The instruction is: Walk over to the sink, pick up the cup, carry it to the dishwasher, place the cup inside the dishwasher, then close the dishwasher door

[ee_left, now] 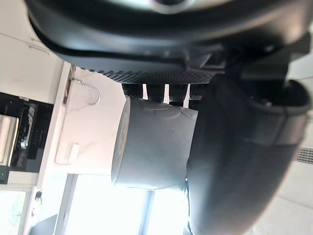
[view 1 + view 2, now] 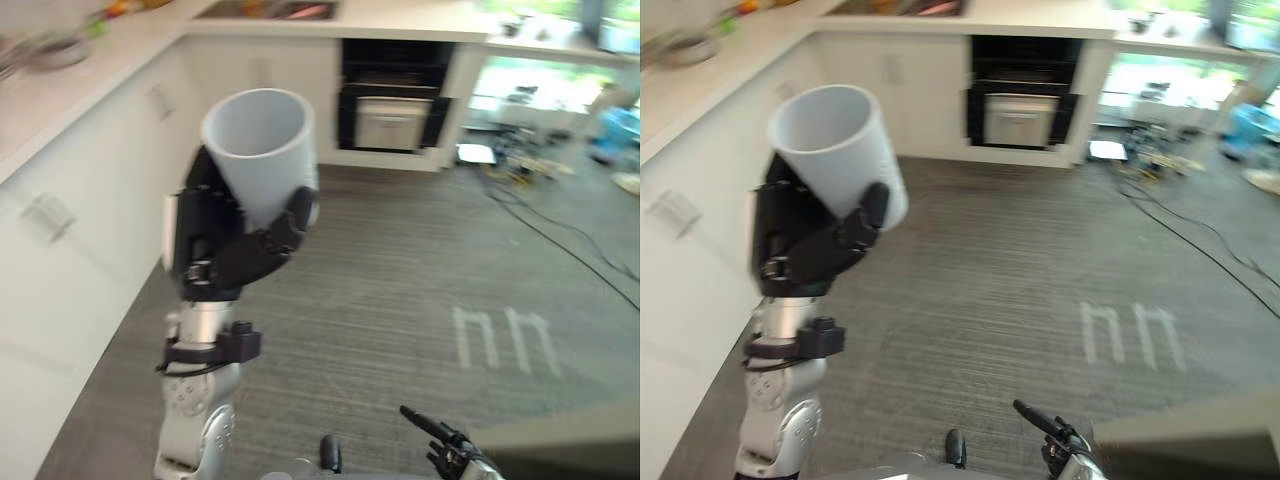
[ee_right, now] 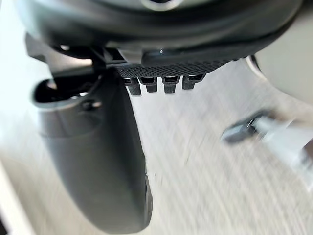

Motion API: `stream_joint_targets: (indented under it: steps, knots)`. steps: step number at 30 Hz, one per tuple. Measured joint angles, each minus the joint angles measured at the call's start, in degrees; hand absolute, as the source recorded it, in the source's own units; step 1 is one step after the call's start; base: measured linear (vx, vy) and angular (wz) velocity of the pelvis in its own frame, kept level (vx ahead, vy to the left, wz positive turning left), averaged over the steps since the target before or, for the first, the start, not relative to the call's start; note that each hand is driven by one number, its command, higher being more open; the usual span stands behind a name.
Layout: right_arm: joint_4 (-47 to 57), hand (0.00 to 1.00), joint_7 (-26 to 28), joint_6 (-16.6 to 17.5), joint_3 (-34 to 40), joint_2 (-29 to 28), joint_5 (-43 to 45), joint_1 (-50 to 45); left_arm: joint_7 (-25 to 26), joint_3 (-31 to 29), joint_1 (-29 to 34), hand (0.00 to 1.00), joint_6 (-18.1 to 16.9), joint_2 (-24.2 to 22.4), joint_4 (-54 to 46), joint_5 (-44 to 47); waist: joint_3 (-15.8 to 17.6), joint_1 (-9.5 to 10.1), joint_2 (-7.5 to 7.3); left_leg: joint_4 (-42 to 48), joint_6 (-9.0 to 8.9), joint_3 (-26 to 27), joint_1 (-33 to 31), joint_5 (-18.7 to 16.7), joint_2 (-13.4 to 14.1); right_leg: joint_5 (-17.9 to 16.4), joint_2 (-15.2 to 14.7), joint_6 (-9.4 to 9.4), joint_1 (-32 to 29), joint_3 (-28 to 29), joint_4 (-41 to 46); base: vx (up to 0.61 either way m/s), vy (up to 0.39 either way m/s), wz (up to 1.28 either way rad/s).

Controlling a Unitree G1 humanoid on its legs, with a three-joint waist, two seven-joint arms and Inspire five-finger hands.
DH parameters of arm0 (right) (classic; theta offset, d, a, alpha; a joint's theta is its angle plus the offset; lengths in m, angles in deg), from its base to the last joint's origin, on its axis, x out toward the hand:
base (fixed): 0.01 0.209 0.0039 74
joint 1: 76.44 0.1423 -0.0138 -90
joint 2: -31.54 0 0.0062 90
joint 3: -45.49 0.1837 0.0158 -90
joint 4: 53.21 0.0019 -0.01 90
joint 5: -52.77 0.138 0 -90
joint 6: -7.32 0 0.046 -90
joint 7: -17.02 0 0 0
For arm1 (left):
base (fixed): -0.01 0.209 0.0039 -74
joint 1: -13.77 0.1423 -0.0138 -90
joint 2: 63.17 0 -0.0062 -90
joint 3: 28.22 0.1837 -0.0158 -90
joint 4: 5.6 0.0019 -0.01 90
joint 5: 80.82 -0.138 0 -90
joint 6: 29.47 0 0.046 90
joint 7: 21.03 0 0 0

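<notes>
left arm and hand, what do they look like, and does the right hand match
The left arm is rounded silver-grey metal with a black collar at the wrist. The left hand is blocky and black, with a pale side panel. The right hand has the same dark fingers.

White cabinets (image 2: 60,260), grey striped floor (image 2: 420,280).

The pale grey-white round plastic cup (image 2: 262,150) is plain, without pattern; the left hand (image 2: 220,250) is matt black; the right hand (image 2: 450,450) is black too; the floor (image 2: 400,270) is dark grey with fine lighter streaks and pale whitish marks (image 2: 505,338); the flat cabinet fronts (image 2: 80,260) and the table (image 2: 90,70) are white; the built-in appliance (image 2: 392,95) is black with a silver panel.
</notes>
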Motion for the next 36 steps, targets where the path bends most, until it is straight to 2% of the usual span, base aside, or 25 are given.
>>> stream_joint_targets:
  steps: [1,2,3,4,5,7,9,10,15,16,17,20,22,23,25,26,27,28,29,30,31,32,34,35,36]
  knots:
    - [1.64,1.0,-0.01,1.32,-1.36,-0.29,0.15,0.42,-0.41,1.74,0.0,0.0,-0.05,-0.2,1.36,0.01,0.07,-0.44,-0.28,1.43,-1.9,3.76,0.08,-5.34,-0.16,-2.4,2.82,1.88,-2.96,3.47,-1.42,0.12,-0.014,1.26]
    - [1.93,1.0,0.09,1.44,-1.77,-1.15,0.17,0.97,-0.8,1.93,-0.01,0.0,-0.03,-0.16,2.04,-0.2,0.63,-0.48,-2.16,4.48,-3.83,6.32,-0.92,-8.04,-0.17,-3.1,2.46,2.2,-4.28,4.96,-2.42,0.17,-0.054,1.35]
    - [3.44,1.0,0.11,1.45,-3.39,-1.78,0.5,1.55,-0.85,2.78,-0.79,0.0,-0.09,0.74,1.95,-0.84,0.34,-0.49,-2.99,16.93,-1.87,6.17,-6.56,-12.32,2.72,-3.62,1.36,3.45,-7.45,5.85,-4.58,0.17,-0.078,0.42]
    - [3.95,1.0,0.61,0.92,-4.98,-2.56,0.59,2.67,-0.61,2.85,-0.77,0.0,0.04,0.62,3.0,-1.23,1.27,0.84,-3.42,18.45,-3.0,7.29,-4.46,-14.31,2.05,-4.48,0.27,4.88,-9.36,7.74,-8.17,0.17,-0.076,0.13]
    - [4.82,1.0,0.82,0.7,-5.66,-2.98,0.58,2.34,-0.52,3.07,-0.73,0.0,0.62,0.21,3.89,-1.38,1.11,1.17,-2.87,17.93,-3.08,7.21,-3.12,-14.57,2.57,-4.42,1.09,4.74,-9.99,8.09,-9.61,0.18,-0.047,-0.25]
    - [8.95,1.0,1.61,-0.75,-8.41,-4.81,0.52,0.64,-0.53,4.73,-0.8,0.0,1.28,-0.17,4.24,-2.72,0.61,1.02,-1.88,15.29,-3.7,6.52,0.92,-15.09,4.98,-3.41,5.7,4.37,-13.44,8.97,-13.99,0.3,-0.064,0.0]
    - [11.36,1.0,1.87,-1.99,-9.28,-6.14,0.47,-0.84,-0.52,6.46,-0.86,0.0,1.08,-0.2,4.2,-2.75,0.56,0.75,-2.12,14.97,-5.58,6.12,3.46,-16.18,6.24,0.24,7.93,2.99,-15.6,9.4,-17.75,0.25,-0.076,0.04]
    - [22.25,1.0,-0.55,-1.95,-10.02,-6.44,0.59,-8.57,-4.55,5.39,-0.49,0.0,0.4,-1.45,-1.01,-3.85,-2.89,-0.34,-5.03,18.41,-8.15,7.92,7.78,-22.82,10.71,13.94,12.79,-2.93,-14.73,8.65,-20.9,0.07,-0.025,0.02]
    - [22.21,1.0,-0.46,-1.95,-9.89,-6.66,0.59,-8.87,-4.54,5.43,-0.51,0.0,0.35,-1.57,-1.01,-3.85,-2.96,-0.54,-5.22,18.5,-8.15,8.82,7.88,-22.87,10.67,13.93,13.23,-2.93,-15.12,8.84,-21.11,0.0,0.0,-0.1]
    - [22.06,1.0,0.44,-1.88,-9.53,-7.14,0.53,-9.02,-4.37,4.97,-0.61,0.0,0.27,-2.05,-1.01,-3.84,-3.04,-0.55,-5.35,18.5,-8.2,10.47,7.86,-23.06,10.93,13.52,13.76,-3.38,-15.68,9.86,-21.24,-0.04,0.01,-0.62]
    - [21.24,1.0,2.6,-1.77,-8.76,-7.74,0.42,-9.03,-4.01,4.64,-0.9,0.0,0.2,-2.67,-0.86,-3.77,-3.22,-0.83,-5.58,18.16,-8.26,11.98,7.88,-23.13,11.26,12.45,13.8,-4.77,-16.2,9.55,-21.34,-0.06,0.007,-0.67]
    - [16.87,1.0,7.84,-0.94,-7.73,-8.36,-0.83,-9.19,-3.25,4.82,-2.56,0.0,0.13,-2.83,0.31,-3.68,-3.81,-2.34,-6.5,17.4,-8.25,13.73,8.16,-23.11,11.78,11.65,12.32,-5.74,-17.93,6.36,-18.2,-0.03,-0.015,-0.4]
    - [13.65,1.0,15.18,1.16,-6.99,-8.29,-2.37,-8.71,-2.45,4.7,-3.78,0.0,0.14,-3.04,2.35,-3.66,-4.51,-4.09,-7.59,17.11,-8.81,13.64,9.64,-23.43,12.25,7.6,10.81,-5.4,-19.54,4.67,-10.98,0.07,-0.078,0.0]
    - [12.85,1.0,17.41,1.9,-6.59,-8.27,-2.87,-8.7,-2.16,4.65,-3.7,0.0,0.14,-3.17,2.49,-3.65,-4.54,-4.52,-7.63,17.13,-9.24,13.43,10.35,-23.69,12.46,5.79,10.41,-5.29,-19.6,4.49,-8.44,0.19,-0.162,0.26]
    - [10.83,1.0,26.27,4.66,-6.18,-7.93,-4.92,-8.76,-1.0,3.14,-2.98,0.0,-0.11,-3.91,2.32,-3.18,-5.27,-4.83,-7.43,18.14,-11.01,13.26,13.02,-26.37,14.06,-1.8,8.97,-4.94,-19.29,3.45,1.19,0.26,-0.204,0.16]
    - [10.3,1.0,28.66,4.96,-6.66,-7.63,-6.11,-8.64,-0.64,2.45,-2.42,0.0,-0.21,-4.05,1.85,-2.52,-5.65,-4.69,-7.31,19.53,-11.35,13.34,13.25,-27.43,14.8,-4.29,9.21,-4.78,-18.99,3.41,2.87,0.27,-0.23,0.25]
    - [8.86,1.0,33.05,5.62,-7.34,-7.32,-8.09,-7.6,0.04,1.46,-1.66,0.0,-0.79,-4.34,1.08,-1.54,-5.26,-4.89,-7.4,30.77,-11.83,13.92,9.85,-30.12,16.86,-9.41,9.98,-6.35,-18.19,3.12,5.14,0.24,-0.271,0.5]
    - [7.73,1.0,35.77,5.18,-8.03,-6.0,-10.13,-6.53,0.72,1.21,0.31,0.0,-0.92,-4.94,1.12,-1.26,-4.92,-4.69,-6.76,47.8,-9.9,12.61,2.14,-27.7,20.58,-11.61,11.07,-7.27,-16.56,0.89,4.71,0.22,-0.28,0.58]
    - [7.36,1.0,36.67,4.7,-8.57,-5.42,-11.16,-6.24,0.89,1.18,1.58,0.0,-0.87,-5.11,1.18,-1.11,-4.79,-4.18,-6.03,54.62,-8.71,11.1,-1.47,-23.79,22.23,-11.87,12.4,-7.72,-15.04,0.09,2.85,0.15,-0.228,0.42]
    - [6.88,1.0,37.46,4.09,-9.43,-4.36,-12.27,-6.04,1.0,1.04,3.57,0.0,-0.88,-5.19,1.38,-1.02,-4.78,-2.75,-4.32,62.39,-8.26,9.49,-5.94,-17.69,23.84,-11.81,14.65,-7.63,-11.7,-0.5,-1.33,0.35,-0.19,0.17]
    - [4.85,1.0,38.08,4.01,-9.93,-3.14,-12.9,-5.45,1.08,0.04,5.89,0.0,-0.95,-5.14,1.64,-1.01,-4.3,-1.24,-4.22,69.82,-8.46,9.74,-10.95,-15.51,24.33,-11.4,15.49,-7.14,-7.72,-1.46,-6.13,0.43,-0.198,0.19]
    - [1.33,1.0,38.53,4.13,-9.61,-2.85,-12.91,-3.3,1.19,-2.34,6.68,0.0,-1.76,-5.25,3.28,-0.12,-2.79,-0.37,-4.39,72.77,-8.63,10.56,-15.69,-15.65,23.16,-10.4,15.34,-6.34,-4.1,-1.83,-9.5,0.43,-0.173,0.17]
    - [-0.74,1.0,38.96,4.06,-8.85,-2.86,-12.92,-1.86,1.26,-3.87,6.72,0.0,-2.04,-5.32,5.06,0.47,-1.69,0.35,-4.89,68.25,-8.93,11.66,-17.25,-15.86,22.64,-8.78,14.65,-6.28,-1.15,-3.14,-11.55,0.25,-0.115,0.14]
    - [-2.69,1.0,39.62,4.3,-7.8,-2.85,-12.92,-0.63,1.34,-5.13,6.72,0.0,-2.44,-5.57,7.08,1.01,-1.31,0.6,-4.73,55.92,-10.15,13.32,-17.27,-16.55,21.94,-8.1,14.21,-7.16,1.55,-3.83,-13.04,0.3,-0.101,0.2]
    - [-3.93,1.0,40.0,4.65,-7.59,-2.45,-12.95,-0.11,1.39,-5.09,6.7,0.0,-2.58,-5.8,8.1,1.48,-0.96,0.55,-4.76,45.82,-10.76,14.28,-16.46,-16.35,20.64,-7.93,13.56,-6.99,2.41,-4.1,-13.06,0.39,-0.089,0.23]
